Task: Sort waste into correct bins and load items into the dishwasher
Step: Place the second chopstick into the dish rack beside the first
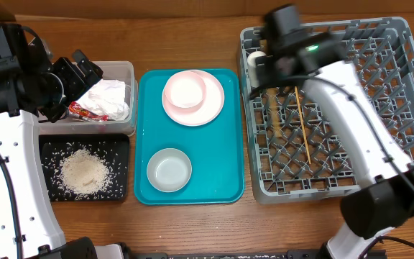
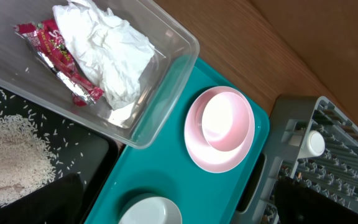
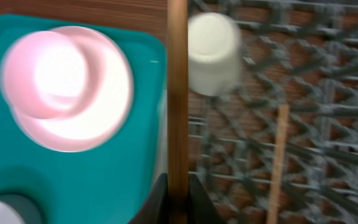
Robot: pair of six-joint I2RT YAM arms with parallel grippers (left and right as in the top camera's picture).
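the right pincer [image 3: 178, 190] is pressed together on one wooden chopstick [image 3: 178, 93]. the stick runs straight out between its fingers, over the edge of the grey dish rack [image 1: 408, 86] that faces the teal tray [image 1: 228, 173]. the second chopstick [image 3: 279, 155] already lies flat on the rack's grid floor, and the small white cup [image 3: 213, 53] sits in the rack corner just beside the held stick.

the chopstick looks light, stiff and very thin, with a smooth surface. in a two-finger pinch it will likely pivot or roll rather than bend. a hold nearer its middle would keep it level, but the wrist view does not show how much of it trails behind the fingers. the grid has open gaps, so it probably needs laying across the ribs, alongside its partner, or an end may drop through.

the left pincer [image 1: 77, 78] is spread wide with nothing in it, above the clear tub [image 1: 124, 68], which holds the crumpled napkin [image 1: 113, 97] and the red wrapper [image 1: 85, 110]. rice [image 1: 83, 173] lies in the black tray [image 1: 121, 144].

on the teal tray wait the pink plate [image 1: 210, 108], with a bowl [image 1: 185, 90] resting on it, and a second bowl [image 1: 169, 170]. they seem hard and slick, so each is best pinched at the rim.
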